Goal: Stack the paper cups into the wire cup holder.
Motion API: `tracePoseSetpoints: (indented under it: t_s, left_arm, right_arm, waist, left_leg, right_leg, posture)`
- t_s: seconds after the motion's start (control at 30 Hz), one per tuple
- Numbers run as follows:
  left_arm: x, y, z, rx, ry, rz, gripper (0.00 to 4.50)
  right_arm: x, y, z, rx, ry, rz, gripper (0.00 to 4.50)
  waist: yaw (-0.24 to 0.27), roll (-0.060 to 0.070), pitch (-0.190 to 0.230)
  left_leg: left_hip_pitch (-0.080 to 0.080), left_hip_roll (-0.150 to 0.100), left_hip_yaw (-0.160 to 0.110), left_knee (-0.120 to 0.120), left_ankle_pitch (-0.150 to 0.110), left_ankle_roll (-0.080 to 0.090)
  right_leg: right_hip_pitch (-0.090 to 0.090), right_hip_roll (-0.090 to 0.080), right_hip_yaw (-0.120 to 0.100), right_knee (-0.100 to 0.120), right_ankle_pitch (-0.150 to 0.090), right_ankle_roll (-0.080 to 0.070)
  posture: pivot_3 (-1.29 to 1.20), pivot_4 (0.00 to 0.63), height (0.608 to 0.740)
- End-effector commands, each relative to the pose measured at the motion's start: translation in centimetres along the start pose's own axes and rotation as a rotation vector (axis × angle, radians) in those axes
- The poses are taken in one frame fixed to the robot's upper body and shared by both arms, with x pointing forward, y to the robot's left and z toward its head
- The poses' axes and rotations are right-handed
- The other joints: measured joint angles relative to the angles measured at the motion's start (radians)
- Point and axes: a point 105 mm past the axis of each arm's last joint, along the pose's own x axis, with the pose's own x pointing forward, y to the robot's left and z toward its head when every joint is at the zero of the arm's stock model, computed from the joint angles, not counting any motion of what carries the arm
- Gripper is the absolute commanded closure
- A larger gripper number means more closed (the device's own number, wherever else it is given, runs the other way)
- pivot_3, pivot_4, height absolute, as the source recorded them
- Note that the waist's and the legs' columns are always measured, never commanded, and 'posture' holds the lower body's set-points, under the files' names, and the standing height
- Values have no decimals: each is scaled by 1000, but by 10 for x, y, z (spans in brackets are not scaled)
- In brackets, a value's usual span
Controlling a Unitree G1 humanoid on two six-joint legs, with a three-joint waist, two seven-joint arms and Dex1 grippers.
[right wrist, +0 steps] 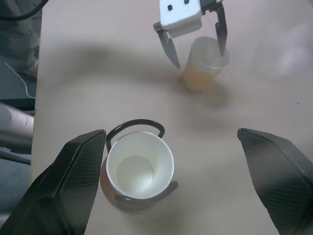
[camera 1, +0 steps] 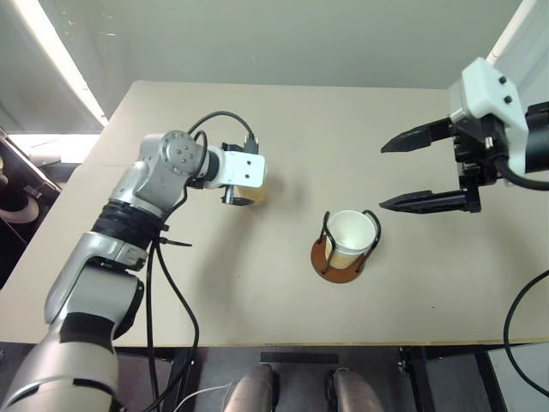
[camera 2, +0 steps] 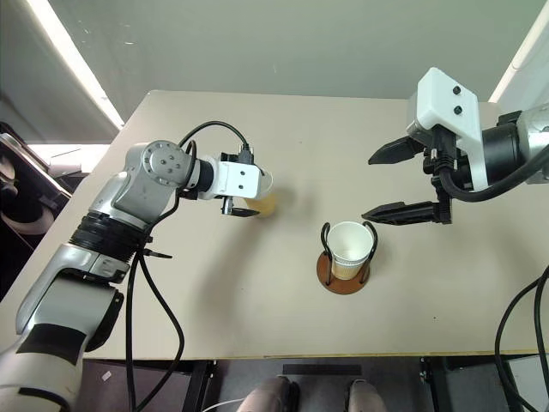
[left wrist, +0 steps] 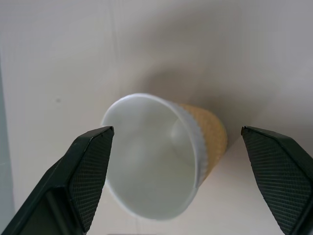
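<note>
I read the work as partly done. The wire cup holder [camera 1: 343, 257], a reddish-brown disc with two black wire loops, stands on the desk [camera 1: 257, 292] nearer its front edge than its far edge and somewhat toward its right side; one paper cup [camera 1: 351, 235] already sits upright inside the loops, mouth up. Whether a further cup is nested beneath it I cannot tell from these views. A second paper cup [camera 2: 262, 199] stands upright on the bare desk, left of the holder and well apart from it, about midway between the front and far edges. My left tool [camera 2: 244, 206] is poised at this cup with its black fingers [left wrist: 88, 171] spread wide on either side of the rim; in the left wrist view a gap shows between each pad and the cup wall, so I judge the cup not yet gripped. My right tool [camera 1: 412, 172] hangs above the desk, right of the holder and toward the far edge, its two fingers [right wrist: 73, 181] standing wide apart and carrying nothing. What remains, as I judge it, is to close the left tool on the free cup, lift it, carry it across to the holder and seat it inside the cup already there.
</note>
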Motion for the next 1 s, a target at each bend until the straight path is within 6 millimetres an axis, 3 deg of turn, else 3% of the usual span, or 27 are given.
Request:
tracePoseSetpoints:
  t_s: [0.03,0.1,0.47,0.67,0.9,1.0]
  left_arm:
    - [-2,8,6,28,-10,14,181]
    - [1,5,4,25,-4,1,624]
    - [1,10,1,37,-10,-10,4485]
    - [-15,19,27,-5,-154,-42,4485]
    - [-50,32,92,-66,-439,-126,4485]
    - [-56,34,101,-57,-464,-160,4485]
  right_arm:
    - [-7,0,9,-37,-10,-34,6]
    - [-8,0,10,-34,-10,-38,0]
    - [-11,-2,7,5,-11,-69,0]
    - [-16,-6,3,-1,-9,-98,0]
    - [-26,-1,2,41,-76,-124,0]
    - [-26,1,-1,45,-114,-142,0]
  waist:
    - [0,0,0]
    - [0,0,0]
    - [4,0,0]
    - [5,0,0]
    - [14,0,0]
    - [12,0,0]
  left_leg:
    - [0,0,0,0,0,0]
    - [0,0,0,0,0,0]
    - [-2,0,0,1,0,0]
    - [-5,0,0,1,0,0]
    - [-7,0,0,2,0,0]
    - [-6,0,1,2,0,0]
  right_leg:
    - [0,0,0,0,0,0]
    - [0,0,0,0,0,0]
    - [-2,0,0,0,0,0]
    - [-5,0,0,1,0,0]
    - [-5,0,0,1,0,0]
    - [-4,0,0,3,0,0]
  posture:
    - [0,150,740]
    - [0,150,740]
    - [0,150,740]
    - [0,150,740]
    - [0,150,740]
    - [0,150,740]
